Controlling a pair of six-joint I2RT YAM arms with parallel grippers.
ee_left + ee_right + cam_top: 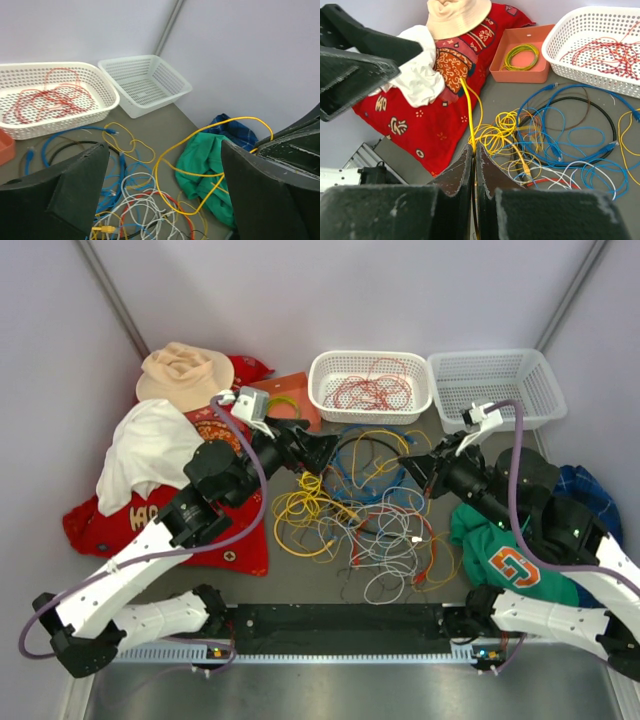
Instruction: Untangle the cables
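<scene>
Cable [468,110], yellow, between right fingers [456,176]

Pale lavender walls [330,290] close my grey table [310,590] on three sides; metal posts [113,295] stand at both far corners.

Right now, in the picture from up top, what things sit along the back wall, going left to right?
Tan hat → orange tray → white basket with red cables → second white basket.
</scene>
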